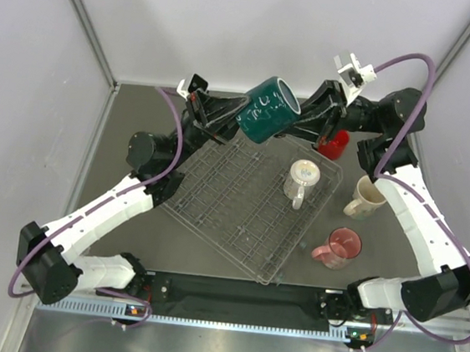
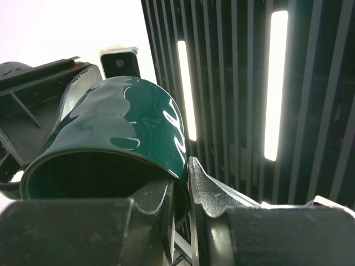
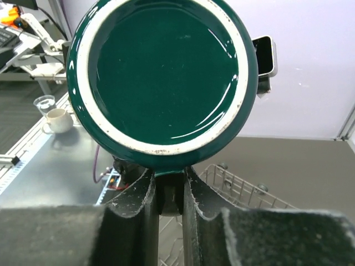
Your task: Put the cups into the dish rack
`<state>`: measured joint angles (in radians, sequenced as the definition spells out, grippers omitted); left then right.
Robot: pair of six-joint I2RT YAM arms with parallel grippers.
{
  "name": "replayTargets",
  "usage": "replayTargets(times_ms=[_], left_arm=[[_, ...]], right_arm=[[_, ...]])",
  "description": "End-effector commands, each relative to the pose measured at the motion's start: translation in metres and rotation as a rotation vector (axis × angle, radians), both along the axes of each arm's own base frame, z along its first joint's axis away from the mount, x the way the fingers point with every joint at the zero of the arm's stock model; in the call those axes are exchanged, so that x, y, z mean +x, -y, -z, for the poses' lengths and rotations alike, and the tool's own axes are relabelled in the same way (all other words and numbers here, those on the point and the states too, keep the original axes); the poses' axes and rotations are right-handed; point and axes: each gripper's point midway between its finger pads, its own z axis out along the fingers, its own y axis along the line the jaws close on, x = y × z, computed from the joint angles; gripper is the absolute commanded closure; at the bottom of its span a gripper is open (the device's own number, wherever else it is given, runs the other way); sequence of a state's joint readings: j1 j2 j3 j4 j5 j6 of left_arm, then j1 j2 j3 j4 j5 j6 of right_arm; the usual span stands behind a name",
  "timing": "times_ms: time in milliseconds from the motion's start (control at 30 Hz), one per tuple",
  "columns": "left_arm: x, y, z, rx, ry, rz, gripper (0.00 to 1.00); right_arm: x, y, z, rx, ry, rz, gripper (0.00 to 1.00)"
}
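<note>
Dark teal glazed mug (image 1: 269,111) is held in the air on its side above the far edge of the silver-grey wire-grid dish rack (image 1: 232,201), carried between both arms and touching neither rack nor table. The left gripper (image 2: 186,194) is clenched on the mug wall at the rim, one finger inside the mouth and one outside. The right gripper (image 3: 168,188) faces the white-ringed base, its fingers drawn in on a narrow dark part below the base. This is probably the handle, though the right wrist view hides its full shape. A hold at both ends suits a transfer or a re-orientation, so that the mug can go down mouth first. One grip must release before placement. Below the mug, the left and middle grid of the rack is bare and offers the widest landing area. A white mug (image 1: 302,181) stands in the right part of the rack, so any descent should stay left of it. Outside the rack, a red mug (image 1: 334,143) sits just beside the right arm and is partly hidden by it. A cream mug (image 1: 365,198) and a translucent pink mug (image 1: 339,246) rest on the dark table (image 1: 378,258) to the right, near the right arm's path. White enclosure walls stand close behind both wrists, leaving little room to retreat rearward.
</note>
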<state>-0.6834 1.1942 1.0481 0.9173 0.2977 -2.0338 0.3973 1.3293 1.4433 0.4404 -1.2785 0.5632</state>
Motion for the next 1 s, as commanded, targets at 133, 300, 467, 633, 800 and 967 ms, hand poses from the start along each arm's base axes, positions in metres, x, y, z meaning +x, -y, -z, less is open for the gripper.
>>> replayTargets(times_ms=[133,300,467,633,800,967], left_arm=[[-0.008,-0.029,-0.006,-0.158,-0.154,0.125,0.68],[0.010,-0.040,0.039,-0.083,-0.294,0.002,0.13],[0.012,-0.074,0.107,0.082,-0.534,-0.216,0.01],[0.009,-0.111,0.143,0.172,-0.691,-0.409,0.01],[0.007,-0.132,0.150,0.290,-0.739,-0.553,0.01],[0.002,-0.161,0.132,0.385,-0.692,-0.736,0.01]], right_arm=[[0.005,-0.002,-0.015,0.026,0.039,0.056,1.00],[0.038,-0.007,-0.004,0.034,-0.002,0.197,1.00],[0.087,-0.011,0.019,0.002,-0.096,0.375,1.00],[0.150,-0.016,0.055,-0.063,-0.205,0.606,1.00],[0.203,-0.034,0.112,-0.215,-0.270,0.878,1.00],[0.221,-0.054,0.160,-0.411,-0.208,1.130,1.00]])
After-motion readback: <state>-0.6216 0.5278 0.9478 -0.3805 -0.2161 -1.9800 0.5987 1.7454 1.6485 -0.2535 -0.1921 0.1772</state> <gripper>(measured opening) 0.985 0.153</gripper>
